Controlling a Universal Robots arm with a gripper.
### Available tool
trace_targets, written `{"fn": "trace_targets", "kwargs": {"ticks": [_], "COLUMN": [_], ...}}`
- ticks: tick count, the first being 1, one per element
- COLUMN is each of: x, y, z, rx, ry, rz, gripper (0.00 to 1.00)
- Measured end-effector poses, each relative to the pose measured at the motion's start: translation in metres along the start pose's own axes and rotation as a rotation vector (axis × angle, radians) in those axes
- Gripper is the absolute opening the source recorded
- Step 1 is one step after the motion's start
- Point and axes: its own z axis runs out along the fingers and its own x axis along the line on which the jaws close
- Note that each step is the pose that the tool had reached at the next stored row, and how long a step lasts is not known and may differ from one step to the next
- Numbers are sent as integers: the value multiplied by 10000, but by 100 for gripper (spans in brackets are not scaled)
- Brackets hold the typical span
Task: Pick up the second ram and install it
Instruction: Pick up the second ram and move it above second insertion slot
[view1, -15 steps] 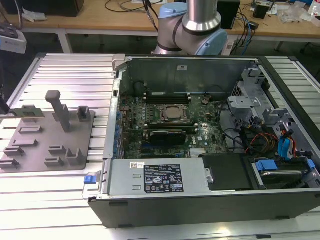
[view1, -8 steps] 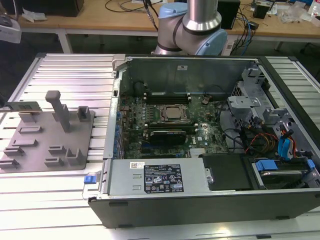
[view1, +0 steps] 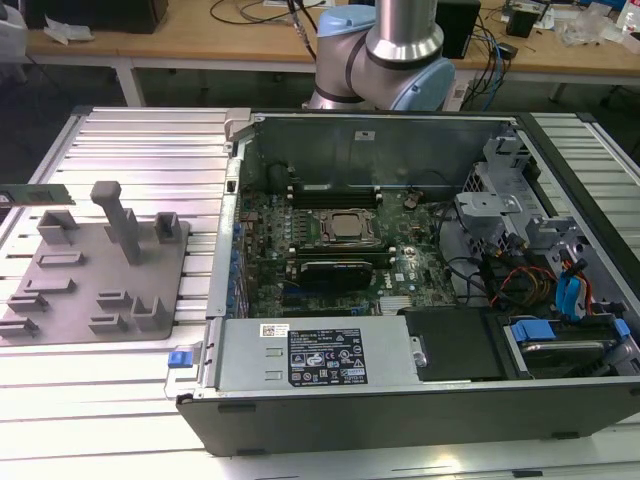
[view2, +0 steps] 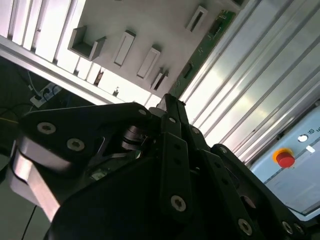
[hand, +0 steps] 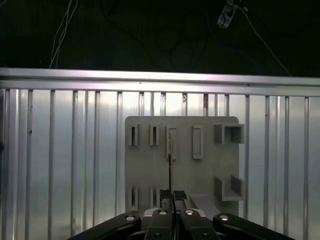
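Green second ram (view1: 35, 193) hanging at upper left of exterior view, by grey fixture (view1: 85, 280); your hand (hand: 172, 194) clamping it edge-on, likely for straight entry into slot.

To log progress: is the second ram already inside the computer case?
No: in the exterior view the second ram is at the far left by the grey fixture, outside the open case.
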Motion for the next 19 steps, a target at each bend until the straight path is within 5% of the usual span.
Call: {"fn": "trace_targets", "kwargs": {"ticks": [9,13,19], "x": [-16,-15,-12], "y": [11,-10,-218], "z": [-380,-394,-397], "rx": [19,16,21], "ry": [-162,-165,-167], "rz": [12,13,20], "gripper": [9,9,9]}}
